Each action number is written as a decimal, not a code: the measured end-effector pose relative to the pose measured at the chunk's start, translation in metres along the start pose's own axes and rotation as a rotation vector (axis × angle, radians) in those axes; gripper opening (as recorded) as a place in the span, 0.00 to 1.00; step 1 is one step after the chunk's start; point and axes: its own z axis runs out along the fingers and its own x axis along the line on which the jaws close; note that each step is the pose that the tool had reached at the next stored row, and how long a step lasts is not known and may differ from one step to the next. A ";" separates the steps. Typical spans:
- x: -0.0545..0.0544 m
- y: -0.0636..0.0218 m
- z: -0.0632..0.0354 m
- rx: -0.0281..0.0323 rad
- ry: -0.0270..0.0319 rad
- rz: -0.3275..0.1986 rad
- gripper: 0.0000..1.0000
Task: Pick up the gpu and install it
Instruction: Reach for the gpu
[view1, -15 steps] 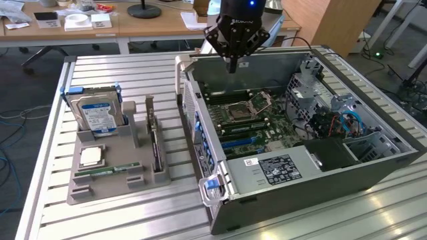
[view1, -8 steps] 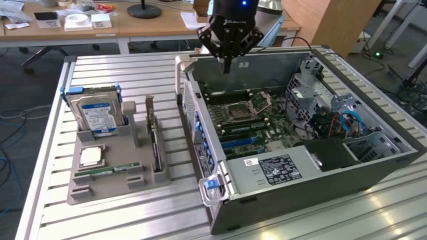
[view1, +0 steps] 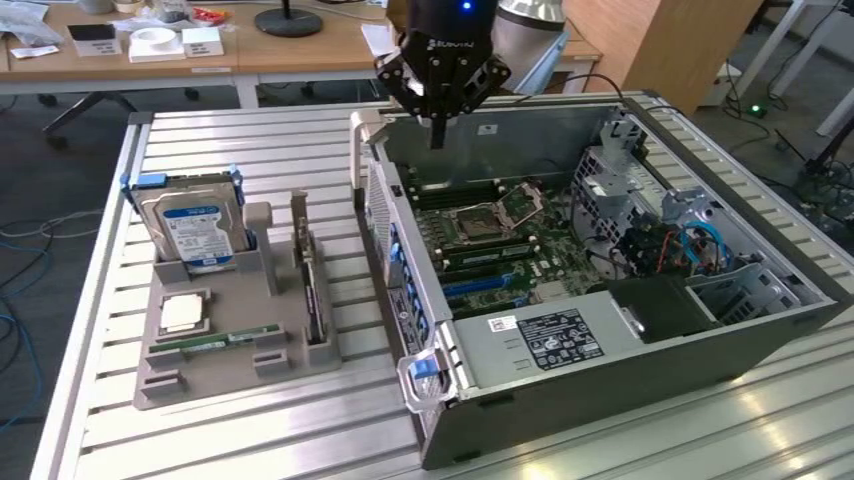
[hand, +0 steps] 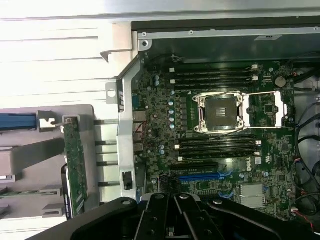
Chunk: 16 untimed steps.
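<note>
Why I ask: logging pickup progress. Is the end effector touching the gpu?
Apart. The exterior view shows the end effector over the computer case, the gpu standing clear in its holder.

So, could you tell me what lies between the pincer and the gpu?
Exterior view: between pincer and gpu stand the case's wall and a strip of slatted table.

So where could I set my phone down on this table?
The slatted table is bare beyond the grey holder and on its near side. The strip between holder and computer case is narrow; inside the case is crowded.
</note>
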 end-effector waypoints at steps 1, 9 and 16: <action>0.002 -0.0002 -0.0001 0.0000 0.0001 0.000 0.11; 0.019 -0.0014 -0.0003 0.0000 0.0001 0.000 0.11; 0.034 -0.0025 -0.0006 0.0000 0.0000 0.000 0.11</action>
